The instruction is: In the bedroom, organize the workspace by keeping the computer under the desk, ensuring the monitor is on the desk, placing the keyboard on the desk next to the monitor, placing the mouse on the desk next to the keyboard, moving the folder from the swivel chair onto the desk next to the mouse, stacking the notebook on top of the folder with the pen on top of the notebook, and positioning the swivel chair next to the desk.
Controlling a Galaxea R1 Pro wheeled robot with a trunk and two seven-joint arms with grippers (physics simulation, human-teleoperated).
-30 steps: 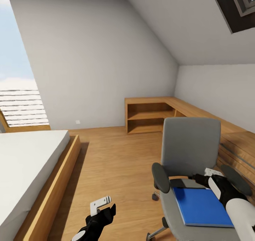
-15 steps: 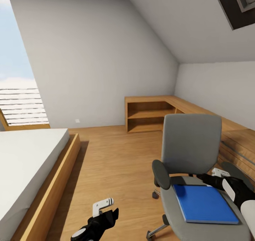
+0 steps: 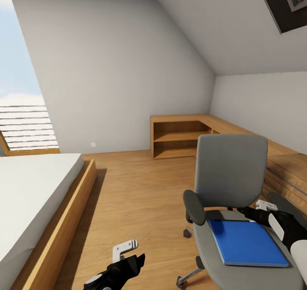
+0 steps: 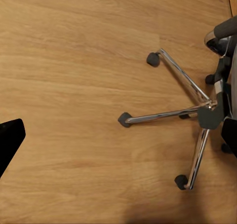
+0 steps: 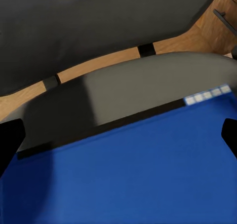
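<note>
- Step in hand, by my reading: fetching the folder [image 3: 247,243] off the swivel chair [image 3: 230,175].
- Folder lies flat on the seat, back edge near the backrest.
- Right end effector [image 3: 261,205] hovers just over the folder's far right corner, fingers spread wide, nothing held.
- Left end effector [image 3: 124,248] hangs low over the floor [image 3: 140,196], well apart; its opening I cannot tell.
- Next move likely calls for lowering onto the folder's edge and pinching.
</note>
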